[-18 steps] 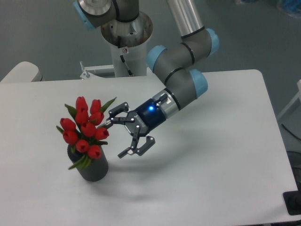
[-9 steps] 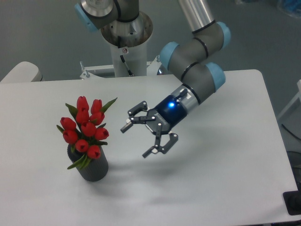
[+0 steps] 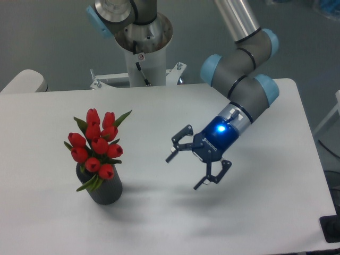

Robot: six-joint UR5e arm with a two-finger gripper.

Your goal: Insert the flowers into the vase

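The flowers (image 3: 95,143), a tight bunch of red tulip buds with green leaves, stand upright in the vase (image 3: 106,190), a short dark grey cylinder at the left front of the white table. Their stems are hidden inside it. My gripper (image 3: 183,171) is open and empty, fingers spread, hovering above the table's middle, well to the right of the flowers and apart from them.
The white table (image 3: 265,212) has its front edge at the bottom and its right edge near the arm. The robot's base column (image 3: 142,48) stands behind the table's back edge. A pale rounded object (image 3: 24,81) sits at the far left.
My open gripper has drawn away from the flowers to the right and slightly toward the front. The flowers and vase have stayed still.
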